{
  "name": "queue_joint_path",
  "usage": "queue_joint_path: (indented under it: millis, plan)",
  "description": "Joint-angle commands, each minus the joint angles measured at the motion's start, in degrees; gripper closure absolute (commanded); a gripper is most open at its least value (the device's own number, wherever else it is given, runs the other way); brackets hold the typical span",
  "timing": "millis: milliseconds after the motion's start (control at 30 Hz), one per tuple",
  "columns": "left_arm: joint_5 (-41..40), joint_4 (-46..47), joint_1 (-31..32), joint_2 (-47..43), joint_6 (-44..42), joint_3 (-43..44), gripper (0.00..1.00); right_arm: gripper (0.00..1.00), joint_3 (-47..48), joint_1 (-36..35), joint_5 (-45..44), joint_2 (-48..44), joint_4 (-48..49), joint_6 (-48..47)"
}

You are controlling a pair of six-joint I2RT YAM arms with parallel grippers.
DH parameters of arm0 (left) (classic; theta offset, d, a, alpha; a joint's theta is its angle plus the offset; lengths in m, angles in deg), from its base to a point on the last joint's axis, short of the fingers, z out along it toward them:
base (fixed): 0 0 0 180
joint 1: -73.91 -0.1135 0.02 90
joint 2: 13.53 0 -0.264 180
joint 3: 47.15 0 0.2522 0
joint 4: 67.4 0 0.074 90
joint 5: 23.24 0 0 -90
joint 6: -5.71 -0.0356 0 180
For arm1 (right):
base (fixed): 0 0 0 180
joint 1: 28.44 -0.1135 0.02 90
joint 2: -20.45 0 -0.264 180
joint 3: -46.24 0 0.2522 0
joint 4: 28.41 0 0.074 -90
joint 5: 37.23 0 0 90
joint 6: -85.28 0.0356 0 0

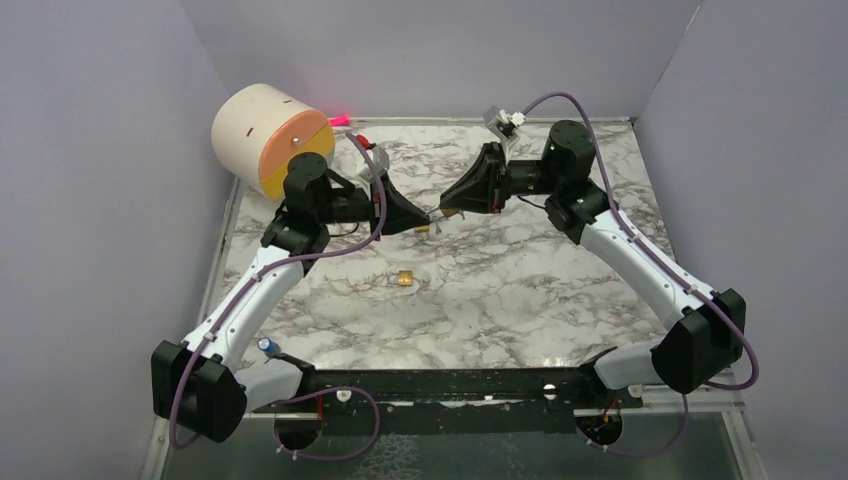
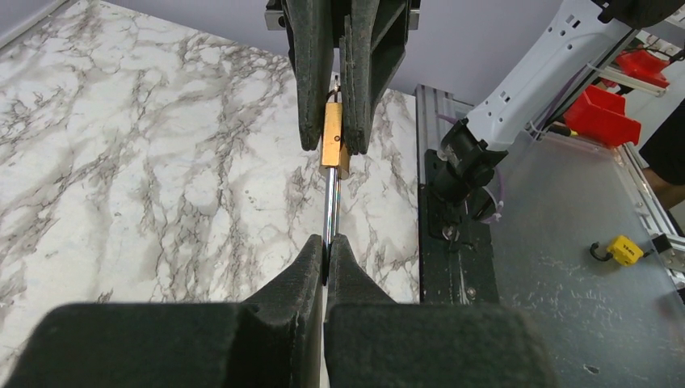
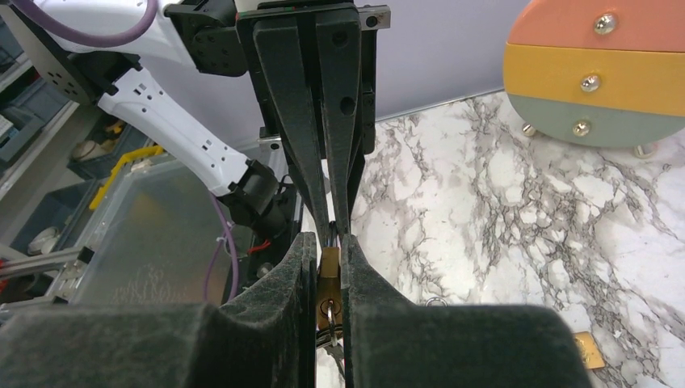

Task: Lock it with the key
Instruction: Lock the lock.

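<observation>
A small brass padlock [image 2: 330,141] hangs in the air between both grippers over the middle of the marble table [image 1: 520,290]. My right gripper [image 3: 329,242] is shut on the padlock's body [image 3: 329,279]. A key [image 3: 329,314] with a ring sits in the keyhole on the end facing the right wrist camera. My left gripper [image 2: 325,246] is shut on the chrome shackle [image 2: 330,202], which runs straight from its tips to the brass body. In the top view the left gripper [image 1: 427,216] and right gripper [image 1: 446,211] meet tip to tip.
A small brass piece [image 1: 404,279] lies on the table in front of the grippers, also in the right wrist view [image 3: 587,349]. A round drawer box [image 1: 272,137] stands at the back left. Grey walls enclose the table.
</observation>
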Motion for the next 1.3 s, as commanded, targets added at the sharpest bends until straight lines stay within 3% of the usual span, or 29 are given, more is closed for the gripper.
queue_joint_path:
  millis: [0,367,867,967,1033,1267]
  plan:
    - [1.8,9.2,-1.4,-1.8,4.8,-0.1,1.0,0.99,-2.0,-0.4,0.4,-0.8,3.1,2.1]
    - [1.9,10.7,-1.4,-1.2,5.5,0.4,1.0,0.99,-4.5,-0.5,0.0,0.2,9.6,6.1]
    - [-0.9,9.4,-2.0,-2.0,3.4,-0.6,1.0,0.99,-4.3,-0.6,-1.2,1.3,10.7,7.0]
    - [-2.4,8.8,-2.5,-2.1,2.7,-1.1,1.0,0.85,-3.8,-0.5,-2.6,0.8,9.7,6.2]
    - [-4.6,8.5,-3.4,-2.2,2.1,-1.7,1.0,0.81,-3.8,-0.4,-5.7,-0.3,9.5,5.6]
    - [-6.7,9.0,-5.2,-1.8,2.3,-3.0,1.0,0.47,-5.4,2.3,-13.9,-3.8,10.7,6.2]
